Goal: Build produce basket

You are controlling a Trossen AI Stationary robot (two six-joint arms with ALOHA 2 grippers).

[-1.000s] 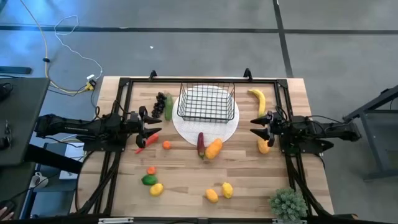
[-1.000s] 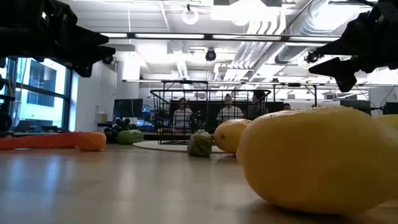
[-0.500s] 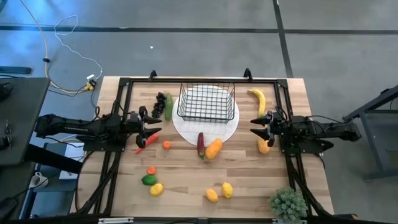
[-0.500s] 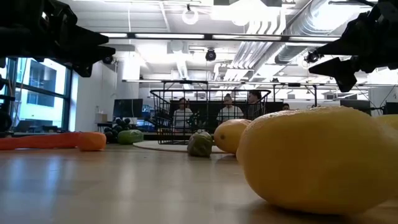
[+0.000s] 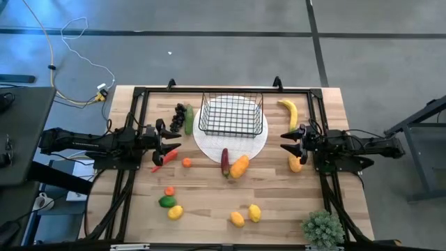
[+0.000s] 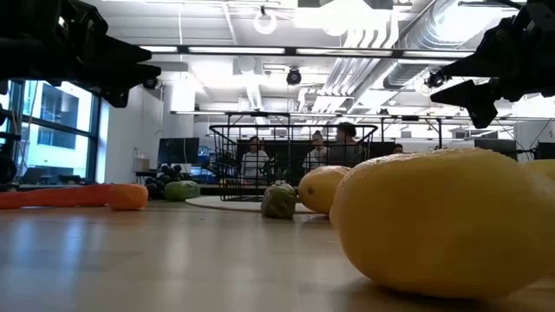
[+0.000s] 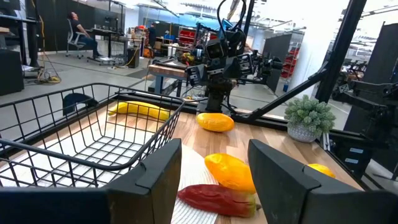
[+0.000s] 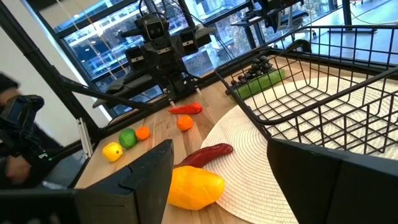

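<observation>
Black wire basket (image 5: 231,115) sits empty on the white disc (image 5: 256,144); produce lies scattered on the desk (image 5: 209,202). Left end effector (image 5: 171,139) and right end effector (image 5: 288,142) released. Low view shows people behind

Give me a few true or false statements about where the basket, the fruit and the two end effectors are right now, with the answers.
1. The basket is empty. True.
2. The basket sits on the white round mat. True.
3. The banana lies inside the basket. False: it lies on the table, right of the basket.
4. The left end effector holds a lemon. False: it is open and empty.
5. The right end effector is open. True.
6. The plant stands beside the grapes. False: it stands at the opposite corner.
</observation>
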